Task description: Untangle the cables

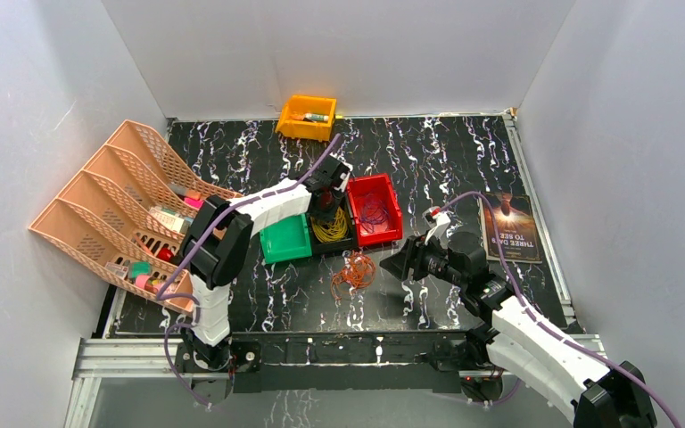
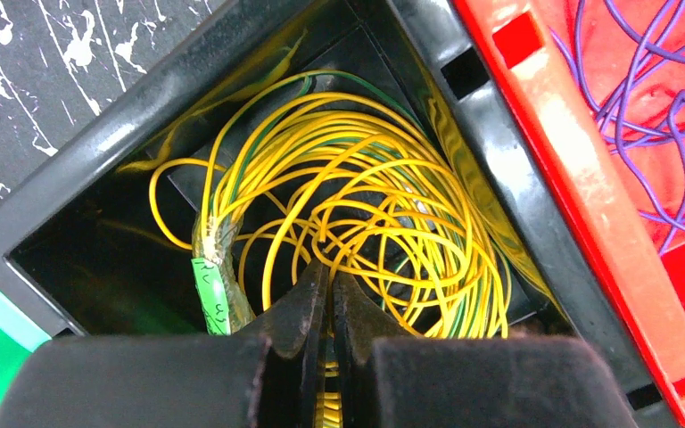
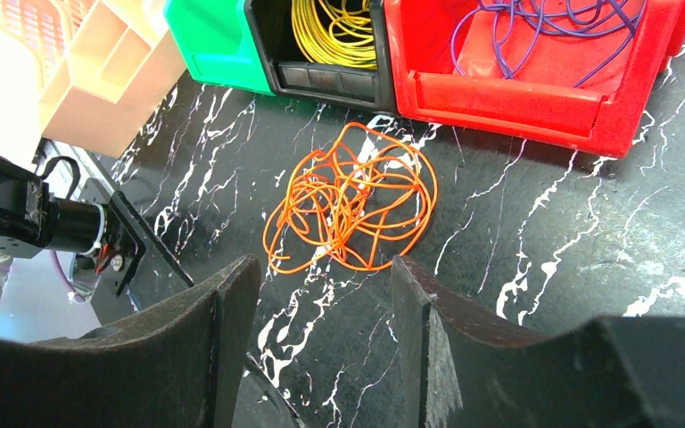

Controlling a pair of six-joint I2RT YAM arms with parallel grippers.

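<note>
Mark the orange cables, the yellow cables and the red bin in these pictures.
orange cables (image 3: pixel 350 198), right wrist view, centre of the tangle.
yellow cables (image 2: pixel 366 169), left wrist view, middle of the coil.
red bin (image 3: pixel 499 94), right wrist view, bare front wall.

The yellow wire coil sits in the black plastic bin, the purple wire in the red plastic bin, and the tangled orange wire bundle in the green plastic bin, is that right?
Not quite. The tangled orange wire bundle lies on the black marbled table in front of the black plastic bin, not in the green plastic bin; the right wrist view shows it.
</note>
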